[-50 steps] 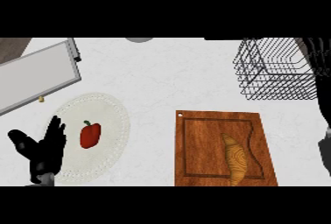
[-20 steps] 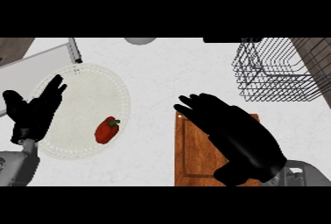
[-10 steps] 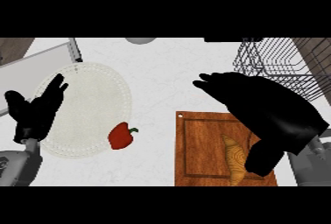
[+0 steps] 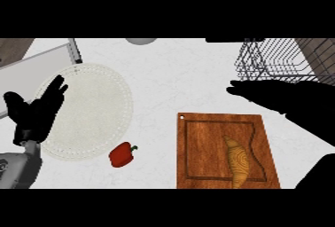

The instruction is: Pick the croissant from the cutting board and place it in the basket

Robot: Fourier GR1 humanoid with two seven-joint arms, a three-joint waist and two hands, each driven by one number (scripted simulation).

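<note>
The golden croissant (image 4: 237, 164) lies lengthwise on the wooden cutting board (image 4: 203, 150) at the lower right. My right hand (image 4: 294, 104) hovers above the board's far right corner, just below the wire basket (image 4: 271, 60). Its fingers are straight and point left, and it holds nothing. The croissant is fully uncovered. At the left edge my left hand (image 4: 36, 113) rests open with fingers up, over the rim of a white plate (image 4: 91, 106).
A red bell pepper (image 4: 122, 154) lies on the counter just off the plate's lower right rim. A grey tray (image 4: 33, 66) sits at the upper left. A pale round object (image 4: 142, 41) shows at the top edge.
My right hand has moved right and up off the board, uncovering the croissant. The pepper has slid from the plate onto the counter. The left hand has stayed put.
</note>
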